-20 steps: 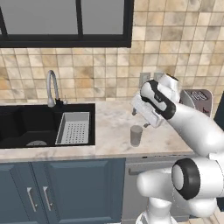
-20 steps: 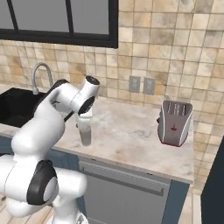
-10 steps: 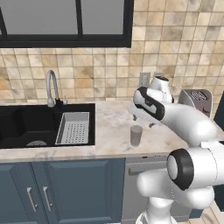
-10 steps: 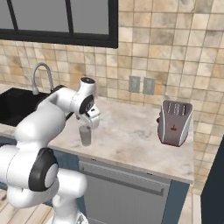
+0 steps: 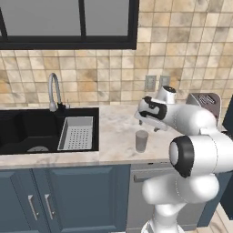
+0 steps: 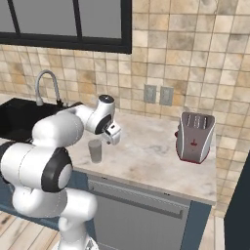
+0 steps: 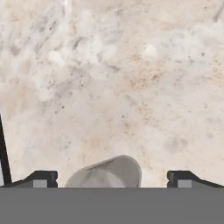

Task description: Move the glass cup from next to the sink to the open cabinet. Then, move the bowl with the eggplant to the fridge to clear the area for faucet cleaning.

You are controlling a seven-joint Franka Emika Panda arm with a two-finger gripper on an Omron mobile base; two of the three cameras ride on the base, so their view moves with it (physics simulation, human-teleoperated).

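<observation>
The glass cup (image 5: 141, 140) stands upright on the marble counter near its front edge, to the right of the sink; it also shows in the right base view (image 6: 95, 151). My gripper (image 5: 145, 124) hangs just above and slightly behind the cup, pointing down at the counter (image 5: 118, 132). In the hand view the cup's rim (image 7: 107, 173) lies at the bottom between the two fingertips, which stand wide apart. The gripper (image 7: 111, 177) is open and holds nothing. From the right base camera the gripper (image 6: 113, 136) sits right beside the cup's top.
The black sink (image 5: 27, 132) with a grey drainer insert (image 5: 76, 133) and a curved faucet (image 5: 53, 91) lies left of the cup. A silver and red toaster (image 6: 195, 136) stands at the counter's right end. Wall outlets (image 6: 158, 94) are on the tiled backsplash.
The hand has come down and a little toward the counter's back, closing in on the cup from above. The cup has stayed where it was.
</observation>
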